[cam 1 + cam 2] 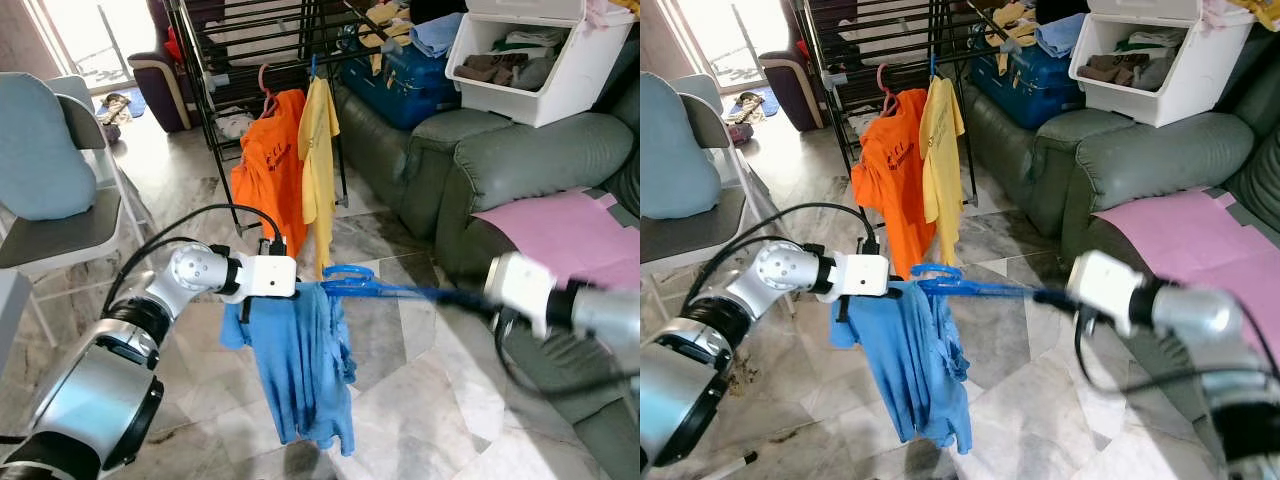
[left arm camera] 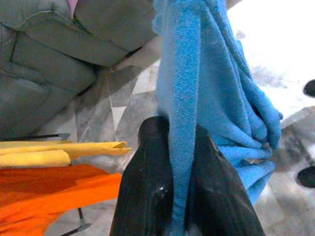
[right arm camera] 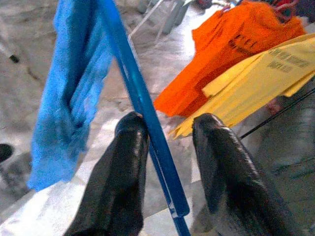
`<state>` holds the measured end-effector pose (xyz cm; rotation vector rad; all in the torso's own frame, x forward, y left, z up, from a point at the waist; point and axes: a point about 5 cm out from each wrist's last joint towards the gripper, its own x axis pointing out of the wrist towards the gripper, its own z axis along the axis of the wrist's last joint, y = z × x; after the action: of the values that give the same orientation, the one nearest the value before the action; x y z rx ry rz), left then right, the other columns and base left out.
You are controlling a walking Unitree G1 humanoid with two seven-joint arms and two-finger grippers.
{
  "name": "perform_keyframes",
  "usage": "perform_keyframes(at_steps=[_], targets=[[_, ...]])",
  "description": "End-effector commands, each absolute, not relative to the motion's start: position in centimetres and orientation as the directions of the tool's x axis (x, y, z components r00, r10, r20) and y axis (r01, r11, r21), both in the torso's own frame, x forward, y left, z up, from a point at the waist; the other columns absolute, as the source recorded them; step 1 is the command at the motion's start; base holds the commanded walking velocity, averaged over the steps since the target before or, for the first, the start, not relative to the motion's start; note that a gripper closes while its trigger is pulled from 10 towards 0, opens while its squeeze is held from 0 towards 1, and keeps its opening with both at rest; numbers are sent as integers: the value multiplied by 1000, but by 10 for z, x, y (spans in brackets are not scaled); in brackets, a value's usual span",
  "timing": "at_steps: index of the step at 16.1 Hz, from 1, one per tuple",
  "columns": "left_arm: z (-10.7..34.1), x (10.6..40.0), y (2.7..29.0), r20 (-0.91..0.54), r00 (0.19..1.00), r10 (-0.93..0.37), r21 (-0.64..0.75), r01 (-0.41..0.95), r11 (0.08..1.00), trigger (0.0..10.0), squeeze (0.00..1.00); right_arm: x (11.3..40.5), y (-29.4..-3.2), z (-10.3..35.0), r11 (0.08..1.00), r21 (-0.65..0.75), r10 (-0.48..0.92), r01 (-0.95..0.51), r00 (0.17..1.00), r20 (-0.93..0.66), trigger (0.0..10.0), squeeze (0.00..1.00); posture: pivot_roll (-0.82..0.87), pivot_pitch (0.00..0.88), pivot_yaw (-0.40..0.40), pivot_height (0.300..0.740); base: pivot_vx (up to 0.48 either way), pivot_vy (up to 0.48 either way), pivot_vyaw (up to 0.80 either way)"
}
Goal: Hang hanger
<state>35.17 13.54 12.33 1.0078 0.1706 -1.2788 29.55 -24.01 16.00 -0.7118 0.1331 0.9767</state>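
Over on the left, a grey chair (image 1: 50, 200) sat by the wall. Next to it the left gripper (image 2: 179, 162) had its two fingers pinched tight on a fold of the blue shirt (image 1: 300, 365), which hung down over the marble floor (image 1: 400, 400). Behind that, an orange shirt (image 1: 272, 170) and a yellow shirt (image 1: 318, 150) dangled from the black drying rack (image 1: 215, 90). The blue hanger (image 1: 365, 285) stuck out sideways from the shirt's top. Right gripper (image 3: 170, 132) had its fingers spread, the hanger's bar between them, touching one. Far right: green sofa (image 1: 520, 160) with a white bin (image 1: 540, 60).
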Motion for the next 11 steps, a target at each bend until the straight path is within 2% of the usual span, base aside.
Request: perform_keyframes(at_steps=[1,4,5,7,8,10,11], targets=[[122,351,141,-625,340,-702,521,852,-52,0,0,298,-243,171,362,-480,726,-799,565,-392,10000,1000,-216,0,73,740,0,0,0],[117,348,148,-627,348,-697,497,867,-15,0,0,294,-246,184,350,-344,793,-871,471,-387,10000,1000,-208,0,67,740,0,0,0],[113,347,151,-639,354,-683,495,869,-13,0,0,296,-244,192,377,-333,812,-864,481,-330,10000,1000,-208,0,67,740,0,0,0],[109,346,155,-645,368,-670,488,873,9,0,0,304,-236,210,497,-299,829,-815,548,-116,10000,1000,-212,0,67,740,0,0,0],[109,347,154,-640,375,-671,490,871,20,0,0,312,-234,217,580,-309,790,-754,613,-14,10000,1000,-212,0,67,740,0,0,0],[110,348,152,-627,388,-676,491,870,44,0,0,320,-237,220,670,-321,721,-670,691,62,10000,1000,-215,0,70,740,0,0,0],[110,349,152,-625,397,-672,494,868,53,0,0,326,-241,221,735,-363,641,-573,761,99,10000,1000,-215,0,70,740,0,0,0]])
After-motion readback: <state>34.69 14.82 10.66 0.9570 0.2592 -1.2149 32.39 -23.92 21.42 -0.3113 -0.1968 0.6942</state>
